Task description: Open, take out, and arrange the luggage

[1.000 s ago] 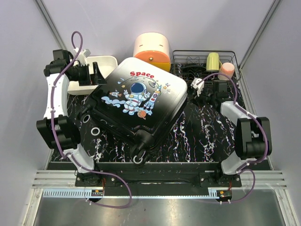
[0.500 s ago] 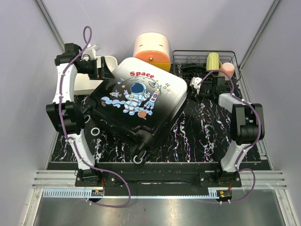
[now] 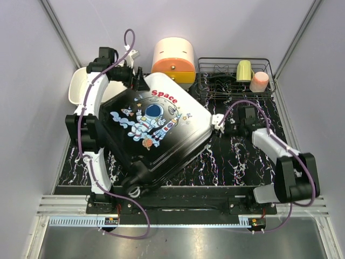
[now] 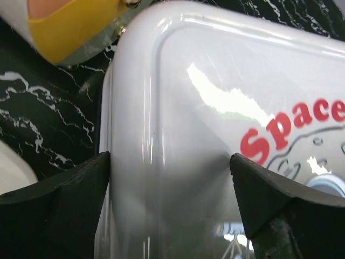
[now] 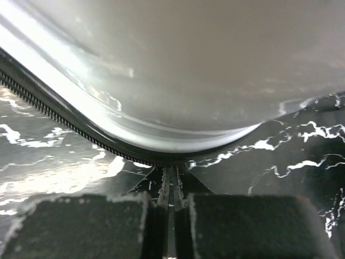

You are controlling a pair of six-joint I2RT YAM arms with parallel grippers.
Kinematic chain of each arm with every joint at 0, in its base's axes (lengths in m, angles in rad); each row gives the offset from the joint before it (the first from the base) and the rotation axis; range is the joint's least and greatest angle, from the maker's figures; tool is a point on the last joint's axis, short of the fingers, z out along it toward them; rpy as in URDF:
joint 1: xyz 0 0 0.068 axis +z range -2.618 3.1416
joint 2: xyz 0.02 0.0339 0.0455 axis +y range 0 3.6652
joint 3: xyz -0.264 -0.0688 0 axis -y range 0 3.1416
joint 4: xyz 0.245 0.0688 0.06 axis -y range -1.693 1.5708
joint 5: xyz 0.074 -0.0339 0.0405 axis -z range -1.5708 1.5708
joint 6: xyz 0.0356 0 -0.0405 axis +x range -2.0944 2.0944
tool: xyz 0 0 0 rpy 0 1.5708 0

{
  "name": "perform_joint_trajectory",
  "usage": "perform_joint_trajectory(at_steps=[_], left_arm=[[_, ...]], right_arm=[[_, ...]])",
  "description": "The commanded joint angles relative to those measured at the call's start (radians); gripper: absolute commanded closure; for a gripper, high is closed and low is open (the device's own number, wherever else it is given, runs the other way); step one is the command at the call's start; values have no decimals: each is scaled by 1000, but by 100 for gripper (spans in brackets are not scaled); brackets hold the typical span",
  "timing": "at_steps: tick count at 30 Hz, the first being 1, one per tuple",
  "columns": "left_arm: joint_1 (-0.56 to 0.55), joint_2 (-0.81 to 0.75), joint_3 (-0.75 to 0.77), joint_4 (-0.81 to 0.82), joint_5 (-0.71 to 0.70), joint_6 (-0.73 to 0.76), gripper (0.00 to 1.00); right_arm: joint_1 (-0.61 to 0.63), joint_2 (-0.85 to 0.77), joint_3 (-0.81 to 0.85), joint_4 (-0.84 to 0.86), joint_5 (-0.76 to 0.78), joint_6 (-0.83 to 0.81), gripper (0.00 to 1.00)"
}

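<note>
Across the table's left and middle lies the closed suitcase, stiff, glossy, probably heavy; hold it by corners or zip seam, your left gripper spread wide astride the far corner, your right gripper closed at the right corner.

My left arm hides part of the white tray, and both wrist views cut the suitcase off at their edges.

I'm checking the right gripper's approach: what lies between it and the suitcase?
Nothing. In the right wrist view the shut right gripper sits right at the suitcase zipper edge, with a wide stretch of marbled tabletop showing.
</note>
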Motion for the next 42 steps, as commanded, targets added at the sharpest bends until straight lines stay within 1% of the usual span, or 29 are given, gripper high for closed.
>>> perform_joint_trajectory(at_steps=[1,2,4,5,6,8,9,10,11,12,13,14,15,16,17,18,19,21,23,24,26,27,29,30,33,35,37,40,42], left_arm=[[-172,12,-39,-103,105,-18,10],[-164,10,-24,-91,95,-42,10],[-108,-25,17,-60,67,-118,6],[-77,-48,40,-37,58,-160,5],[5,-75,39,-13,49,-256,4],[104,-196,-16,38,52,-299,1],[200,-253,-56,55,42,-338,1],[248,-302,-141,73,39,-343,1],[300,-401,-189,76,44,-342,1],[404,-445,-238,79,59,-357,1],[460,-486,-339,78,71,-372,1],[513,-566,-389,64,96,-385,1],[613,-601,-438,46,119,-388,1],[659,-640,-529,-4,139,-373,1],[696,-699,-574,-37,154,-348,1],[750,-732,-617,-63,141,-313,1],[764,-755,-700,-110,127,-310,1],[770,-804,-775,-146,140,-238,1],[764,-824,-883,-88,185,-279,1],[731,-835,-910,-50,190,-344,1],[654,-829,-941,50,141,-374,1],[558,-824,-943,84,124,-394,1],[458,-772,-926,167,86,-414,2],[358,-740,-906,181,70,-412,3],[206,-591,-764,155,32,-354,6],[152,-480,-636,84,12,-287,8],[144,-413,-520,20,-13,-251,8],[146,-320,-399,-58,-60,-193,9],[149,-286,-362,-77,-91,-176,10]], right_arm=[[172,-184,-77,-75,-256,138,100],[183,-206,-105,-65,-230,205,100],[185,-266,-129,-59,-192,247,100],[183,-284,-142,-58,-140,271,100],[183,-298,-144,-59,-115,282,100],[183,-324,-140,-62,-51,307,100],[183,-329,-135,-61,-35,313,100],[182,-330,-130,-62,-23,317,100],[182,-330,-121,-62,-3,317,100],[182,-329,-117,-62,8,319,100],[182,-317,-110,-62,20,325,100],[182,-310,-95,-61,47,333,100],[179,-303,-87,-61,57,336,100],[177,-294,-80,-64,63,340,100],[175,-292,-68,-64,66,339,100],[172,-290,-64,-64,65,336,100],[172,-289,-60,-67,63,330,100],[172,-287,-49,-71,60,322,100],[172,-281,-44,-85,58,305,100],[172,-281,-44,-91,61,298,100],[171,-284,-51,-105,63,276,100],[171,-289,-52,-108,62,270,100],[172,-309,-70,-121,40,248,100],[172,-316,-78,-125,32,245,100],[172,-356,-101,-147,23,247,100],[172,-396,-124,-163,20,258,100],[172,-447,-150,-177,20,274,100],[171,-482,-166,-174,81,308,100],[159,-473,-163,-164,141,301,100]])
